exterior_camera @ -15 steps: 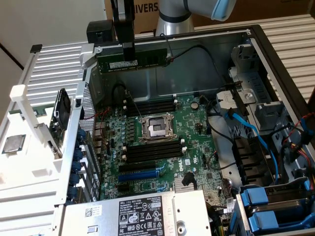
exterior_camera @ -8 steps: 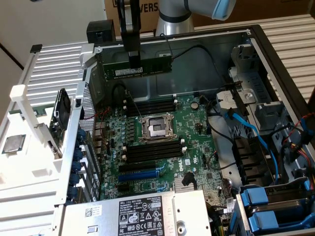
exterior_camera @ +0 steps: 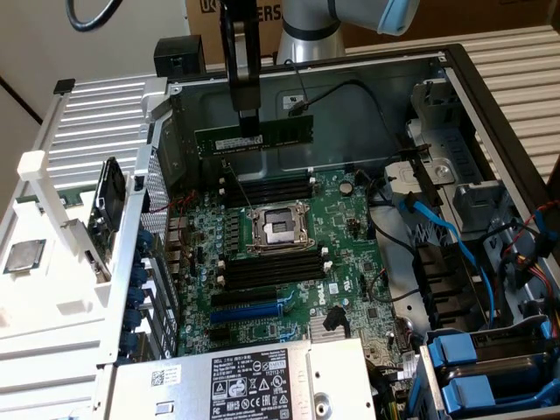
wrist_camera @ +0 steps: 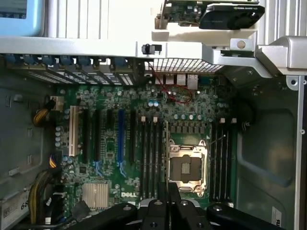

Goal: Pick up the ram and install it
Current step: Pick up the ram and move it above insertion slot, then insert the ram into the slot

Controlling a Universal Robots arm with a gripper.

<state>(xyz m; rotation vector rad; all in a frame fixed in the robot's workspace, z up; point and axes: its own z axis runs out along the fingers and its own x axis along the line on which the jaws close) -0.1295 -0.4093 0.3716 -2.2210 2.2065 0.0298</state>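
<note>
A: The black two-fingered gripper (exterior_camera: 249, 129) is pinching narrowly on the ram (exterior_camera: 280, 133), a long, thin green circuit-board stick with a white label. It's hanging roughly level in the air inside the open grey metal computer case (exterior_camera: 367, 105), above the green motherboard (exterior_camera: 289, 262) and over the far bank of long black memory slots with white end clips (exterior_camera: 267, 185).

B: Where is it taking hold?

A: On the upper long edge, about the middle, squeezing the two flat faces. That's looking sensible to me. The stick is probably light and stiff, but thin and fragile, so the lower contact edge and the chips are best left untouched. The faces look smooth, so I'm judging a slip or a tilt in the grip to be the risk.

B: Any writing coming through?

A: White "DELL" lettering (wrist_camera: 128, 195) is showing on the board in the wrist view, just beside the finned silver heatsink (wrist_camera: 95, 195). The large black label on the silver power supply box (exterior_camera: 249, 385) is too fine to read, and so is the ram's own label.
</note>
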